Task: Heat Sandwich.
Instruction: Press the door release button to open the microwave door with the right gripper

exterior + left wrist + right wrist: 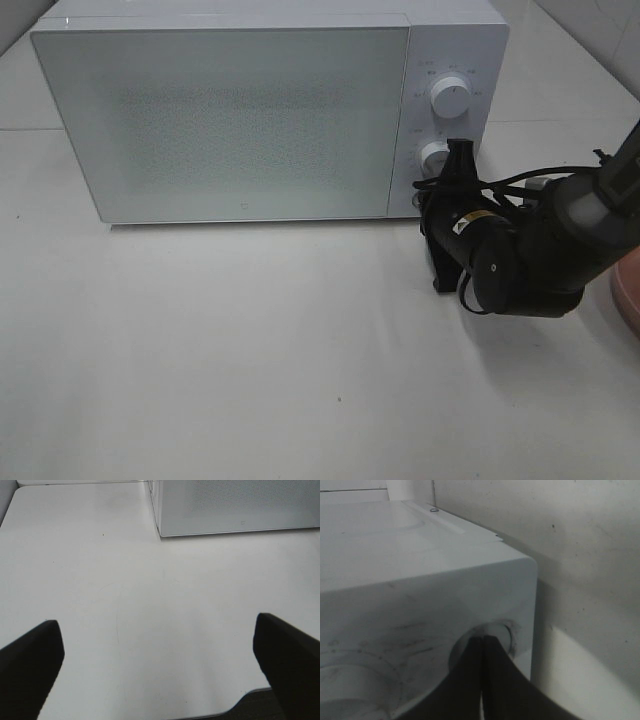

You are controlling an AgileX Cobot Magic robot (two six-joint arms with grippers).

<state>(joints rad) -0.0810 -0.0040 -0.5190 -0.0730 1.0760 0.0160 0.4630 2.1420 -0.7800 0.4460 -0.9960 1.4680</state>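
The sandwich is out of view in every frame. The white microwave point(230, 120) stands at the back of the table with its door shut. My right gripper point(456, 152) is shut, its tips pressed against the microwave's lower knob point(434, 156). In the right wrist view the closed black fingertips point(482, 645) meet right at that knob point(506, 630) near the microwave's corner. My left gripper point(157, 640) is open over bare table, holding nothing, with the microwave's front corner point(165, 510) ahead of it. The left arm does not show in the exterior high view.
An upper knob point(453, 99) sits above the lower one on the control panel. The rim of a round pink plate point(628, 300) shows at the right edge, behind the right arm. The white table point(250, 350) stretches in front of the microwave.
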